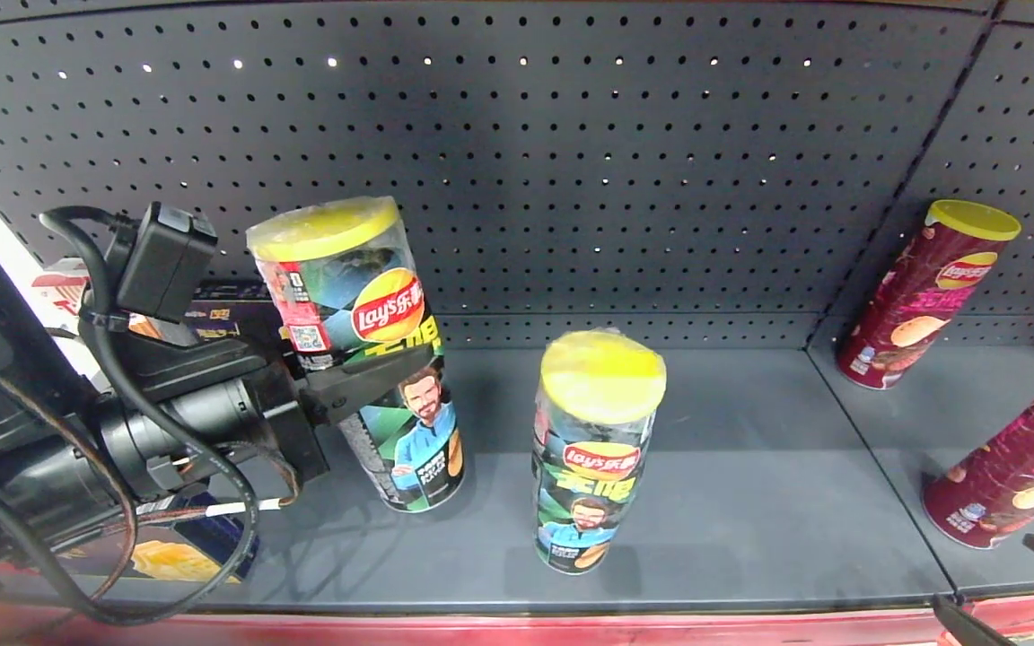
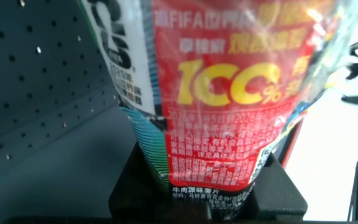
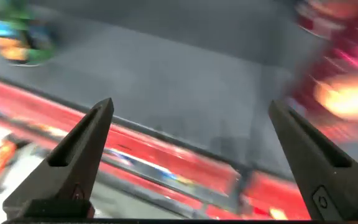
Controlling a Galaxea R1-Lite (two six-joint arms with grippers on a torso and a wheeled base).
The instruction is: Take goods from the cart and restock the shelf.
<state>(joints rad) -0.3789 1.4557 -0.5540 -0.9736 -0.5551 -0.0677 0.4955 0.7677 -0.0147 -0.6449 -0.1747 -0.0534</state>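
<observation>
My left gripper (image 1: pixel 366 384) is shut on a green-and-blue chip can (image 1: pixel 351 341) with a yellow lid, gripping it around the middle. The can leans slightly, its base at the grey shelf (image 1: pixel 750 502) near the left; I cannot tell if it rests there. In the left wrist view the can's red label (image 2: pixel 229 93) sits close up above the gripper (image 2: pixel 207 199). A second matching can (image 1: pixel 593 449) stands upright mid-shelf, apart from the held one. My right gripper (image 1: pixel 1011 588) is open with nothing between its fingers, low at the shelf's front right edge; the right wrist view shows its fingers (image 3: pixel 73 162) spread over the shelf lip.
Two maroon chip cans (image 1: pixel 925 296) (image 1: pixel 1020 467) stand in the neighbouring shelf bay on the right. A pegboard wall (image 1: pixel 571 161) closes the back. Boxes (image 1: pixel 64 287) and a packet (image 1: pixel 158 556) lie at far left by the arm. A red strip (image 1: pixel 481 628) marks the shelf front.
</observation>
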